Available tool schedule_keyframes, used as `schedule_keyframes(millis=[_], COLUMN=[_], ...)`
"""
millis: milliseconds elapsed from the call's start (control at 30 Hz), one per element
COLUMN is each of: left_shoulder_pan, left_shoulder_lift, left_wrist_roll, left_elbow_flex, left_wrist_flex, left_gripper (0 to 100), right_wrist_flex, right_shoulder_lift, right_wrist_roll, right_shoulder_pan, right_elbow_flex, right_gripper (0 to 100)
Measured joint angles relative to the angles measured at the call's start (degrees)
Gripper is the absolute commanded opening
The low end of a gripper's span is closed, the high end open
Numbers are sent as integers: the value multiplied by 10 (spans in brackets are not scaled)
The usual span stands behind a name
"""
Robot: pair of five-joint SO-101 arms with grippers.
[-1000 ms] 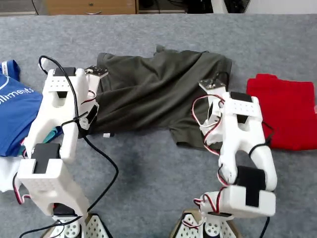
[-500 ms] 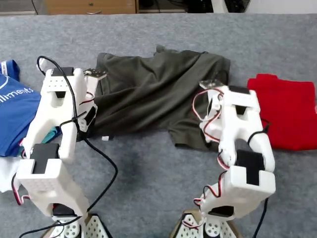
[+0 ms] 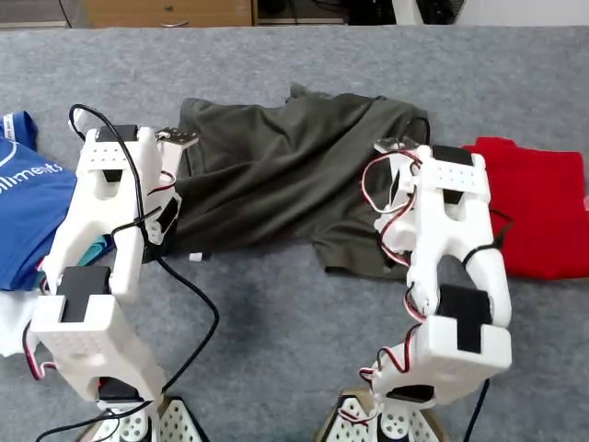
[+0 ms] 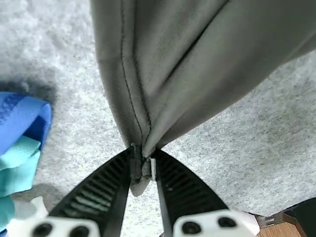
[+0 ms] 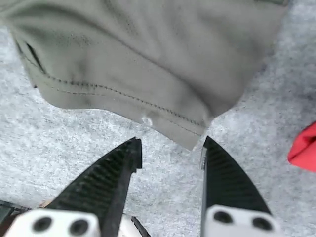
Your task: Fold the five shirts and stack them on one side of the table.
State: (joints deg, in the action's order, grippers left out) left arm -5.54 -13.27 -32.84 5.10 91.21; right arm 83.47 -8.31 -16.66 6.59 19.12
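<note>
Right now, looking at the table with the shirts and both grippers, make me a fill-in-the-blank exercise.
1. The left gripper is ____ on a hem of the dark olive cotton shirt.
2. The right gripper has its jaws ____ beside that shirt's edge.
3. The folded red cloth shirt lies on the grey felt table nearest the ____ arm.
Missing words: shut; open; right.

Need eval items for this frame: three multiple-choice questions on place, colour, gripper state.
1. The red shirt lies on which arm's side? A left B right C between the arms
2. The shirt in the left gripper is? A olive B red C blue
3. The right gripper is? A shut on the red shirt B open C shut on a cable
1 B, it lies beside the right arm; 2 A, it clamps the olive shirt at its hem; 3 B, its jaws stand apart.
</note>
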Motion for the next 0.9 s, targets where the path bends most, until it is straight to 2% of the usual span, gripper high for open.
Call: schedule_keyframes(millis=[433,667,900], left_shoulder_pan=[0,0,0], left_shoulder_lift=[0,0,0], left_wrist_roll=[0,0,0], left_elbow_flex=[0,0,0], left_wrist_flex=[0,0,0], left_gripper=[19,19,19], right_wrist_flex=[-58,-60,-66], right_shoulder_lift=[-102,-132,-142], right_wrist_roll=[32,32,31], right_shoulder_pan=[0,4,4], right_elbow_flex=[-12,-36,-40], right_gripper=[198,36,2])
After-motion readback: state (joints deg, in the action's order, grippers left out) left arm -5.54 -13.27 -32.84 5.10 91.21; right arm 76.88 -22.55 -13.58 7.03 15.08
